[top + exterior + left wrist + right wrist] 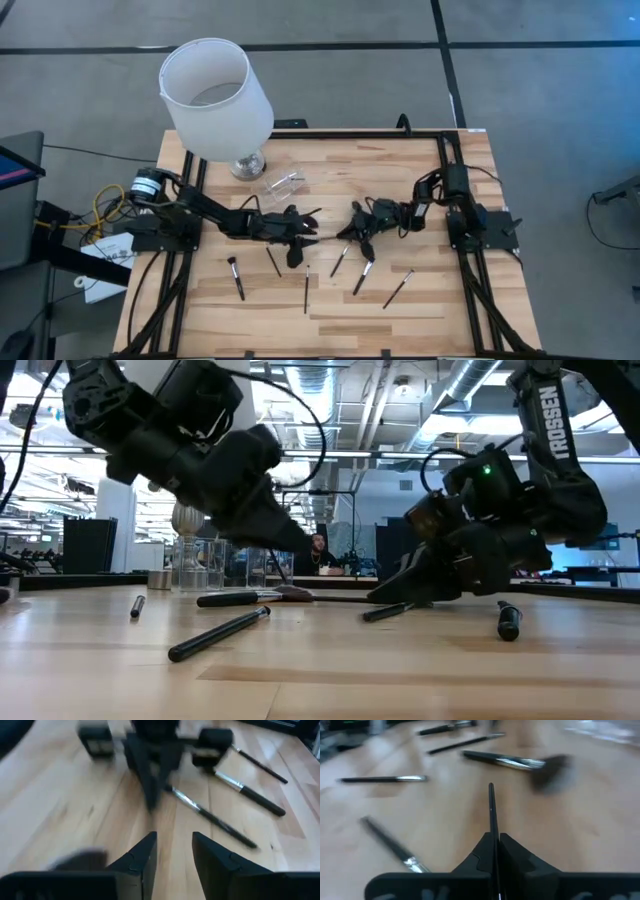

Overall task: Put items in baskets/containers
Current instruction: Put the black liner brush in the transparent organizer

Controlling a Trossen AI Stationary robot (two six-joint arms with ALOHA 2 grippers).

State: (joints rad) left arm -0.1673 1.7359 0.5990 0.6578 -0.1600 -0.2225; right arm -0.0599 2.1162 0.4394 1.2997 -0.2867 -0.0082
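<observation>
The right gripper (494, 851) pinches a thin brush (491, 810) low over the table, ready to lift it toward the cup (282, 185) (lying near the lamp (216, 95)); the left gripper (172, 855), parted and empty, waits mid-table.

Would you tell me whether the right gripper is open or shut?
Shut: the right gripper fingers pinch a thin black makeup brush between them.

Both grippers crowded together mid-table, lamp (217, 98) looming beside the clear cup (281, 184), scattered brushes (306, 289) strewn across the near boards, far right corner left open.
</observation>
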